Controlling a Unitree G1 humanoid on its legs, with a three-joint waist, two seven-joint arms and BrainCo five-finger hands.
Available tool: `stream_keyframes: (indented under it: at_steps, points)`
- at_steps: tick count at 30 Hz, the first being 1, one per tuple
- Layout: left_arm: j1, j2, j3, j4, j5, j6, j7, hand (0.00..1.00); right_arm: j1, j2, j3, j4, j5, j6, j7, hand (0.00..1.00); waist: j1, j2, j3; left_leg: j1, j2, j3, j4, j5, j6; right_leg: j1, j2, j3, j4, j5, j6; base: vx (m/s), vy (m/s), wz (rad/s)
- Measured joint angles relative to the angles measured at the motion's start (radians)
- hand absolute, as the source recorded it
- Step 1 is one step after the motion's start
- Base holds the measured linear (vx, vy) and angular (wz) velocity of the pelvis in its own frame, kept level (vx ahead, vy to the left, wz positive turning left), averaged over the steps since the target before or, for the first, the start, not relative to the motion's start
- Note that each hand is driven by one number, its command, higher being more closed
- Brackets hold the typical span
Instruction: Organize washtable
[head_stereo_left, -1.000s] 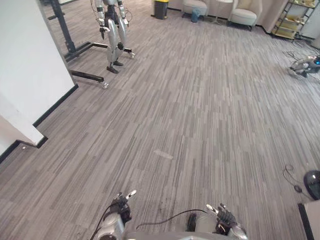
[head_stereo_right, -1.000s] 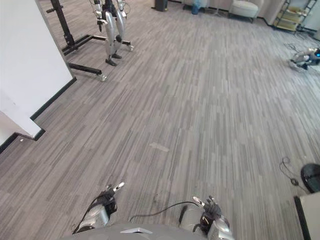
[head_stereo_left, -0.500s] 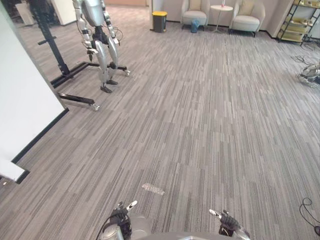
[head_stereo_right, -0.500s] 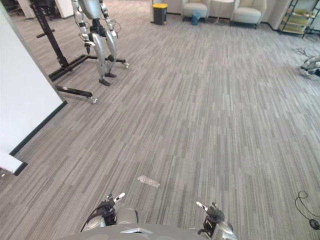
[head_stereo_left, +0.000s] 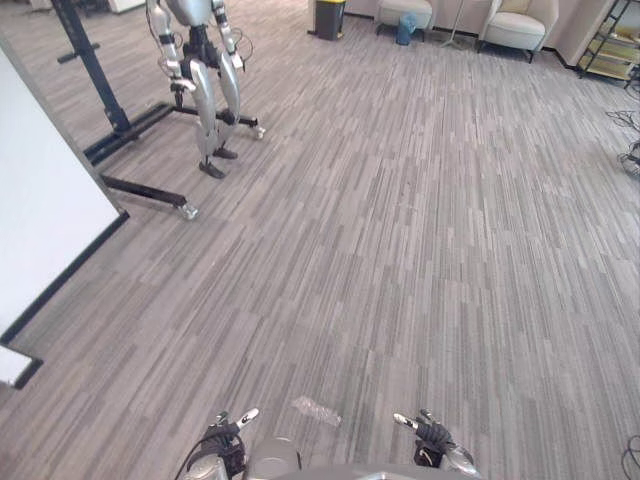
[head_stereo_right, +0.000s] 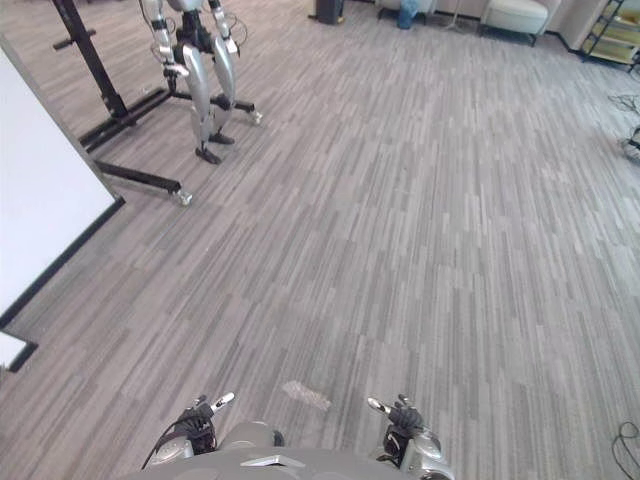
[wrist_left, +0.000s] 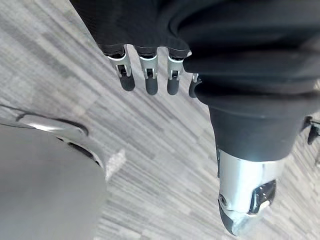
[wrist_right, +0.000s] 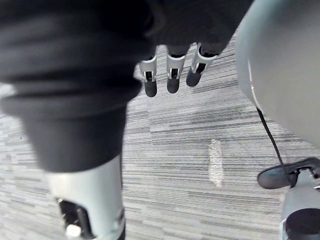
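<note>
Both hands hang low and hold nothing. The left hand has its silver, dark-tipped fingers straight and relaxed over bare floor, the thumb apart; the right hand shows the same loose, straight fingers. In the head views they sit at the lower edge, left hand and right hand, pointing forward.

No washtable, nor anything that belongs on one, appears in these views, so where the task's things lie cannot be told from here. Ahead stretches grey striped carpet floor. A small pale scrap of tape or film lies on it just ahead, between the two hands. Far off to the left, a second silver humanoid robot hangs in a black wheeled gantry stand, beside a white partition panel with a black base. At the far wall stand pale upholstered armchairs and a dark waste bin.

Compared with a second ago, the whole view has swung: the hanging robot and the panel sit differently in the frame, the pale scrap has drawn closer to the lower edge, and the dark objects at the right edge have left the picture. That is the camera shifting as the robot walks or turns, not the things moving. I judge this a transit stretch, with the hands free for whatever the desk will require.
</note>
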Motion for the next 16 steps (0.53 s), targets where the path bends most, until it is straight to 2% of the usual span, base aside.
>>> stream_keyframes:
  at_steps: [2, 4, 5, 6, 7, 8, 11, 14, 16]
  points:
    - [-0.001, -0.009, 0.0, -0.002, 0.0, -0.001, 0.003, 0.0, 0.003, -0.003, 0.016, -0.008, 0.001, -0.002, 0.003, 0.0, -0.01, 0.001, -0.001, 0.075, 0.007, 0.007, -0.055, 0.003, -0.005, -0.02, 0.027, -0.063, -0.024, -0.142, -0.02, -0.09, -0.18, 0.01]
    - [-0.017, -0.03, 0.0, 0.0, 0.0, -0.003, 0.003, 0.0, 0.011, -0.003, 0.021, -0.02, 0.002, -0.006, 0.006, 0.0, -0.016, 0.004, -0.003, 0.09, 0.029, 0.007, -0.069, 0.008, -0.014, -0.024, 0.068, -0.115, -0.179, -0.194, -0.029, -0.24, -0.12, 0.11]
    - [-0.033, -0.045, -0.001, 0.002, 0.0, -0.004, 0.003, 0.0, 0.018, -0.001, 0.021, -0.026, 0.002, -0.004, 0.006, 0.0, -0.013, -0.006, -0.005, 0.089, 0.035, 0.003, -0.067, 0.012, -0.025, -0.022, 0.083, -0.13, -0.323, -0.197, -0.034, -0.37, -0.036, 0.12]
    - [-0.038, -0.045, -0.001, -0.003, 0.0, -0.011, 0.002, 0.0, 0.025, 0.009, 0.022, -0.027, 0.001, -0.004, 0.006, 0.0, -0.014, -0.036, -0.018, 0.072, 0.03, -0.006, -0.054, 0.002, -0.055, -0.014, 0.094, -0.123, -0.51, -0.091, -0.051, -0.28, -0.074, 0.12]
    - [-0.042, -0.034, 0.002, 0.003, 0.0, -0.016, 0.001, 0.0, 0.029, 0.016, 0.021, -0.027, 0.001, -0.005, 0.006, 0.0, -0.016, -0.046, -0.02, 0.061, 0.031, -0.018, -0.037, -0.012, -0.077, -0.002, 0.103, -0.119, -0.555, -0.091, -0.027, -0.12, -0.163, -0.05]
    - [-0.048, -0.049, 0.01, 0.017, 0.001, -0.021, 0.003, 0.0, 0.025, 0.014, 0.021, -0.025, 0.001, -0.004, 0.006, 0.0, -0.015, -0.022, -0.016, 0.058, 0.07, -0.028, -0.03, -0.023, -0.089, 0.023, 0.148, -0.125, -0.598, -0.073, -0.044, 0.06, -0.251, -0.15]
    - [-0.049, -0.066, 0.013, 0.03, 0.001, -0.032, -0.002, 0.0, 0.031, 0.004, 0.018, -0.022, -0.001, 0.001, 0.006, 0.0, -0.016, -0.012, -0.024, 0.076, 0.116, -0.025, -0.069, -0.016, -0.11, 0.067, 0.21, -0.135, -0.686, -0.055, -0.059, 0.04, -0.18, -0.12]
    - [-0.044, -0.081, 0.052, 0.041, 0.0, -0.032, -0.006, 0.0, 0.046, -0.001, 0.018, -0.006, 0.0, 0.002, 0.006, 0.0, -0.014, -0.014, -0.061, 0.082, 0.125, -0.024, -0.114, 0.0, -0.136, 0.085, 0.231, -0.14, -0.767, -0.02, -0.061, 0.06, -0.064, -0.02]
    - [-0.036, -0.082, 0.071, 0.043, 0.0, -0.032, -0.012, 0.0, 0.049, -0.006, 0.018, -0.001, 0.0, 0.002, 0.006, 0.0, -0.013, -0.013, -0.068, 0.097, 0.119, -0.013, -0.126, 0.003, -0.138, 0.109, 0.23, -0.137, -0.808, 0.002, -0.054, 0.07, 0.026, -0.07]
